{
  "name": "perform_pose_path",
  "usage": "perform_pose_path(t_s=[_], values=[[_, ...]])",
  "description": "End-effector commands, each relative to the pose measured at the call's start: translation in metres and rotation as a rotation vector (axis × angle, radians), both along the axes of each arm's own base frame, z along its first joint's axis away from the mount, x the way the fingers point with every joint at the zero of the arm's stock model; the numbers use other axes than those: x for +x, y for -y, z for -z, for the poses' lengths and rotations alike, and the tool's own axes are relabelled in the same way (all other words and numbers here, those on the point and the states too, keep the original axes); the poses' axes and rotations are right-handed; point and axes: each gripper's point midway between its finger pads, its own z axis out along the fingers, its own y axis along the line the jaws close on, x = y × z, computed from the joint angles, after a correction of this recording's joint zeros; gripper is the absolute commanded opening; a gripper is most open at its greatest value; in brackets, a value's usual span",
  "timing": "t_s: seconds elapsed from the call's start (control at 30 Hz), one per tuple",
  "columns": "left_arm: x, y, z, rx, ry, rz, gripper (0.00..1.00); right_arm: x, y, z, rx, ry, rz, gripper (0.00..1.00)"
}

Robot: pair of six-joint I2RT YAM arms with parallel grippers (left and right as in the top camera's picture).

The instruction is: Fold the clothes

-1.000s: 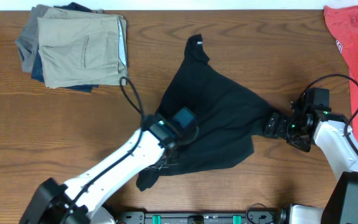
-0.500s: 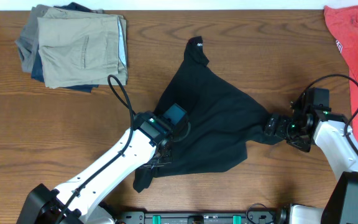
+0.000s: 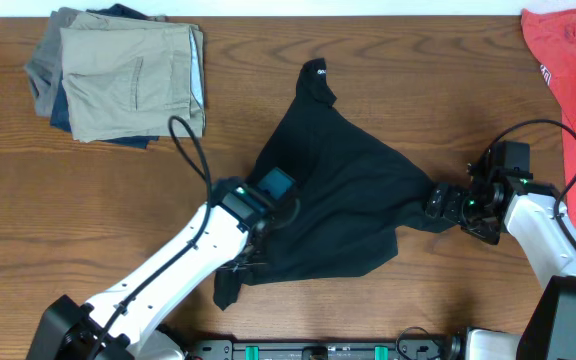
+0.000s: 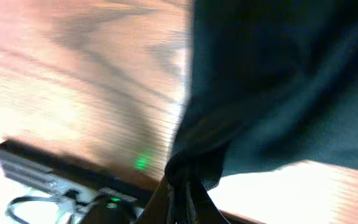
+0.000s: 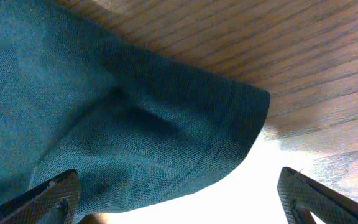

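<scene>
Soft black knit garment (image 3: 348,190) was found crumpled on wood-grain table (image 3: 88,200), clamped by left pincer (image 4: 182,196); right pincer (image 5: 179,177) was spread wide.

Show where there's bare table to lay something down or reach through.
Widest bare wood: the table's far strip between the black garment and the red shirt. Also front-left, below the folded trousers, left of the left arm. Crowded: centre to front-right, with the garment and the right arm.

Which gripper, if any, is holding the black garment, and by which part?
The left gripper pinches a bunched fold of the black garment near its left edge. The right gripper stands open over the garment's right corner, gripping nothing.
</scene>
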Motion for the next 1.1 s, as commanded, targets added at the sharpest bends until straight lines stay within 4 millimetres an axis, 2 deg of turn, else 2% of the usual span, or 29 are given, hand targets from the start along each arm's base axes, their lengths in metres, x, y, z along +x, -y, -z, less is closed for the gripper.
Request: perform_pose_path(t_s=[0.0,0.23,0.4,0.6,0.77,0.9,1.07], values=[[0.013,-0.031,-0.017,0.094,0.082,-0.085,0.06,0.000,0.000,0.001,0.003,-0.002,-0.007,0.99],[0.021,-0.078,-0.034,0.127,0.151,-0.269,0.06,0.000,-0.004,0.000,0.025,0.000,-0.010,0.99],[0.022,-0.114,-0.042,0.163,0.185,-0.402,0.06,0.001,-0.033,-0.008,0.187,0.028,-0.077,0.99],[0.017,-0.146,-0.043,0.179,0.179,-0.572,0.06,-0.018,-0.067,-0.016,0.329,-0.017,-0.167,0.98],[0.013,-0.153,-0.040,0.145,0.165,-0.650,0.06,-0.033,-0.094,-0.020,0.375,-0.053,-0.285,0.97],[0.013,-0.153,-0.039,0.145,0.165,-0.651,0.06,-0.041,-0.100,-0.010,0.297,-0.107,-0.284,0.95],[0.013,-0.153,-0.039,0.146,0.164,-0.651,0.06,-0.054,-0.120,0.004,0.279,-0.133,-0.304,0.86]])
